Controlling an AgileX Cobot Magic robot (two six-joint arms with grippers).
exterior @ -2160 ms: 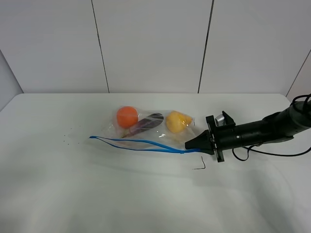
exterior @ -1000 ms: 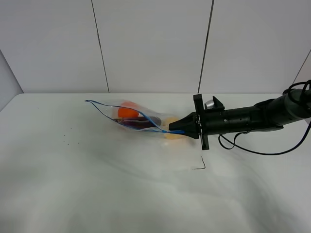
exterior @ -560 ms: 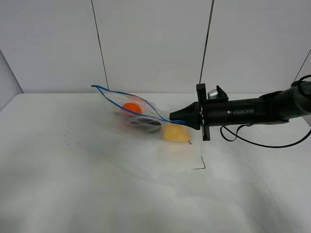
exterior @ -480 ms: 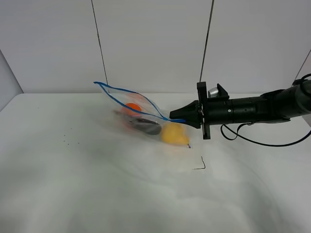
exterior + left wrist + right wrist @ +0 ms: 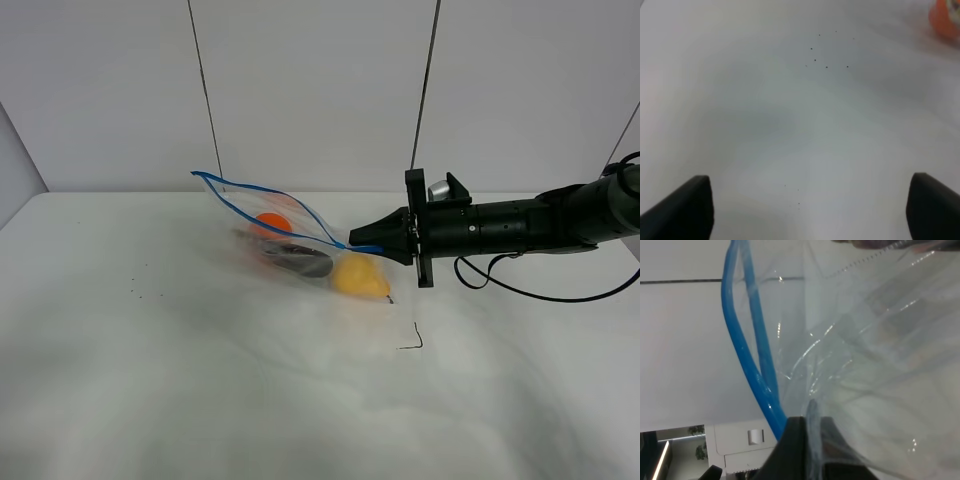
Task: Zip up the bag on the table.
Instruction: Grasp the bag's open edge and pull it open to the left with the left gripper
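The clear bag [image 5: 300,250] hangs tilted above the white table [image 5: 200,380], its lower part near or on the surface. Its blue zipper strip [image 5: 262,202] runs up and to the left and gapes open. An orange [image 5: 272,222], a dark eggplant [image 5: 300,263] and a yellow pear [image 5: 358,277] lie inside. My right gripper [image 5: 358,242] is shut on the bag's right zipper end; the right wrist view shows the fingers [image 5: 795,440] pinching plastic beside the blue strip [image 5: 747,345]. My left gripper [image 5: 810,210] is open over bare table, and the orange [image 5: 946,20] shows at the frame corner.
A small black corner mark [image 5: 412,340] lies on the table in front of the right gripper. Tiny black dots [image 5: 138,291] sit at the left and also show in the left wrist view [image 5: 826,59]. A white panelled wall [image 5: 310,90] stands behind the table.
The right gripper has lifted the bag's zipper end off the table and moved left and back, so the bag tilted up and opened. Over the last half second almost nothing moved.
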